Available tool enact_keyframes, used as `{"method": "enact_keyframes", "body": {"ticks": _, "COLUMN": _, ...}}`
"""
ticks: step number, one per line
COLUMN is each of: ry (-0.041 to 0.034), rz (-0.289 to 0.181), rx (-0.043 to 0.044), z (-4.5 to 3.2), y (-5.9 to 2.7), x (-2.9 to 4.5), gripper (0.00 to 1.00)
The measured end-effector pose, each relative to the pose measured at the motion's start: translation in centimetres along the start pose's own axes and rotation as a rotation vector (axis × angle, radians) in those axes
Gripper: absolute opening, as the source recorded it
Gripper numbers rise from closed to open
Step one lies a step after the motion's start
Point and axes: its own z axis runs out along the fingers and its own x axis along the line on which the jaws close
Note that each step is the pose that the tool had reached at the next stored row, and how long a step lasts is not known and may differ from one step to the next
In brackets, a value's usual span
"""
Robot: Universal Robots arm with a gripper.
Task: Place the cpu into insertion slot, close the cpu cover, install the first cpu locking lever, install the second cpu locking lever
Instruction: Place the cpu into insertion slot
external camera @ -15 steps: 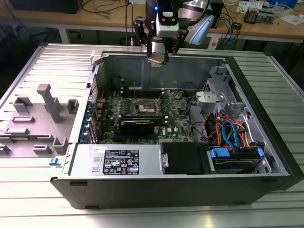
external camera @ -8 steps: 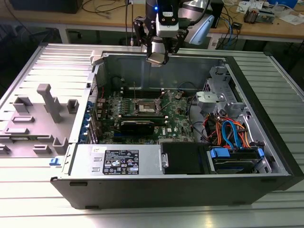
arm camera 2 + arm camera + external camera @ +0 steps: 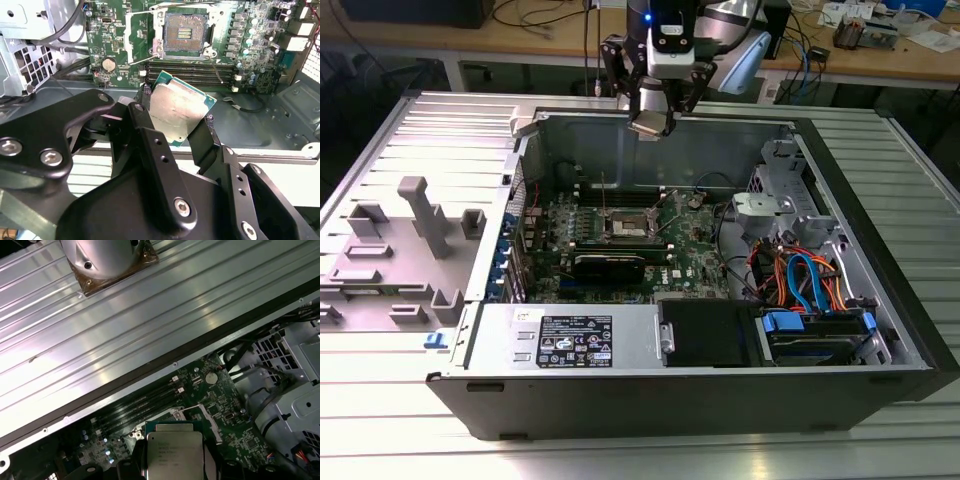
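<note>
My gripper hangs above the far wall of the open computer case, shut on the cpu. The chip is a flat square with a silver-grey top and sits between the two black fingers in both wrist views. Its top also shows in the first wrist view, cpu. The insertion slot lies uncovered on the green board, its dark centre exposed inside a silver rim. The cpu cover stands swung open beside the slot. In the exterior view the slot is well below and nearer than the gripper.
Long black memory slots run beside the socket. A drive cage and orange and blue cables occupy the exterior view's right. A labelled power supply lines the near side. A grey plastic fixture lies outside the case on the left.
</note>
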Motion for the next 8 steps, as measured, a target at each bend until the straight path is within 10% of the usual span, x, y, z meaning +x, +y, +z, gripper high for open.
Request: {"method": "enact_keyframes", "body": {"ticks": 8, "ry": -0.0034, "rz": 0.042, "rx": -0.0009, "z": 0.03, "y": 0.00, "x": 0.00, "gripper": 0.55}}
